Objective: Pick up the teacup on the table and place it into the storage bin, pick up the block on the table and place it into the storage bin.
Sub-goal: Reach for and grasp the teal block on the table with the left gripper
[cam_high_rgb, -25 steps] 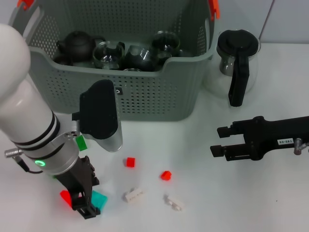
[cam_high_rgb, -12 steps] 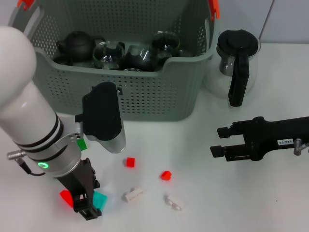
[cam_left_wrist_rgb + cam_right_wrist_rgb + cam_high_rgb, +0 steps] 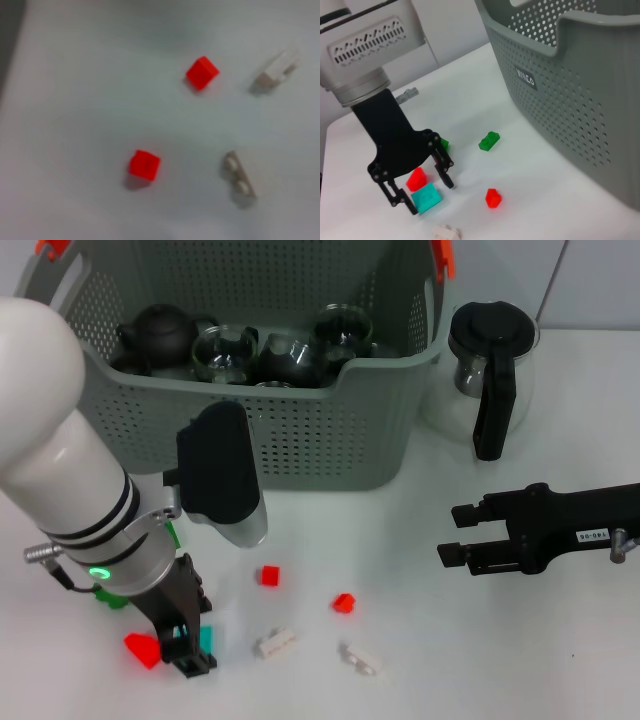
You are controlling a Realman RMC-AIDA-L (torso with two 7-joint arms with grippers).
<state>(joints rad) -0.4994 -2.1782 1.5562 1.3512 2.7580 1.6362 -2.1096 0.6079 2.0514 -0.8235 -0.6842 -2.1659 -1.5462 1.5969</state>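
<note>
1. The left pincer (image 3: 190, 650) is low over the white table (image 3: 420, 640), pointing down, with its fingers apart, one on each side of a teal block (image 3: 426, 197).
2. The teal block lies flat on the table between the two fingers (image 3: 445, 175); if they touch it, I cannot tell. The pincer holds nothing up.
3. A red block (image 3: 143, 648) lies just beside the teal one, on the outer side of the pincer.
4. Two small red cubes (image 3: 268, 575) and two white pieces (image 3: 275, 643) lie on the table near the pincer.
5. The grey storage bin (image 3: 330, 430) stands behind, with teacups (image 3: 225, 350) and a dark teapot (image 3: 160, 330) inside.
6. The right pincer (image 3: 452, 532) is open and empty above the table, near a glass pitcher (image 3: 490, 380).
</note>
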